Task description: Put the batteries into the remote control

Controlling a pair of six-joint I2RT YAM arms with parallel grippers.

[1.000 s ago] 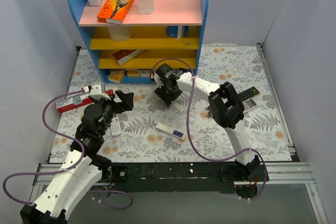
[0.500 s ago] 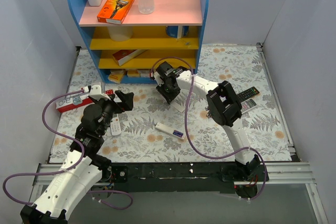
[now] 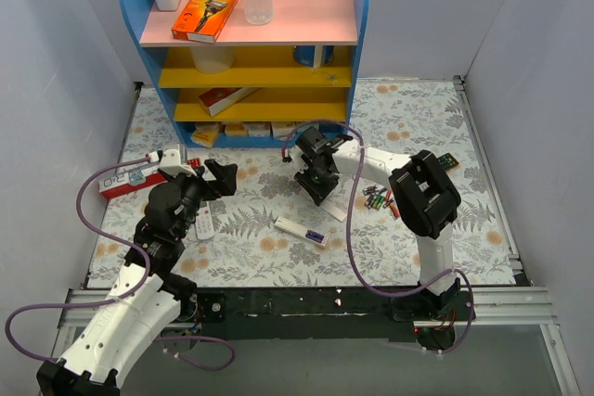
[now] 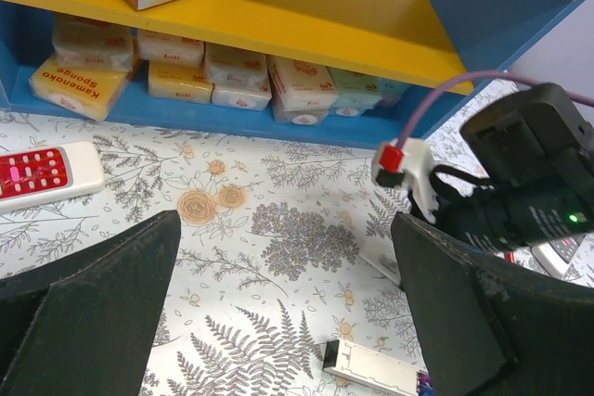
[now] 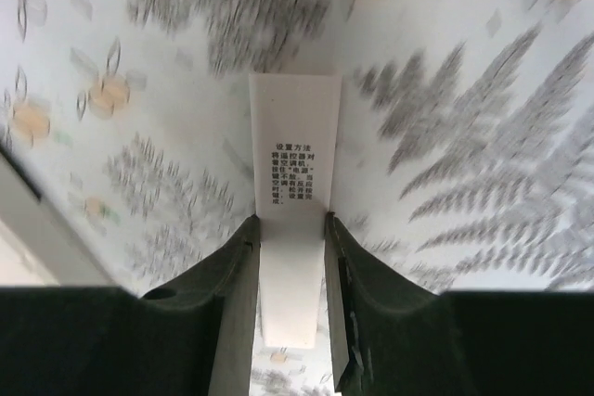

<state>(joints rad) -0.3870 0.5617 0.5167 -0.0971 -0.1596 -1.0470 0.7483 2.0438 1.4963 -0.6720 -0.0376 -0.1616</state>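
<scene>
Remote control (image 3: 300, 230) lies flat mid-table (image 3: 241, 261). Its long axis runs diagonally, far-left to near-right, with the dark-patch end pointing near-right. Batteries (image 3: 379, 199) sit in a loose cluster to its right, apart from it. Right gripper (image 5: 290, 222) is clamped on a white strip (image 5: 294, 136) by its long edges; the strip carries small Chinese print. Left gripper (image 4: 283, 312) is spread wide and empty. A yellow pack (image 4: 70, 90) in the shelf unit (image 3: 128, 6) reads "Kamenoko Sponge".

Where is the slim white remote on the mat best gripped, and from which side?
Probably across its narrow width, at the plain white middle of the remote, coming straight down from above. It lies flat and diagonal, so only its two long edges offer a hold.
</scene>
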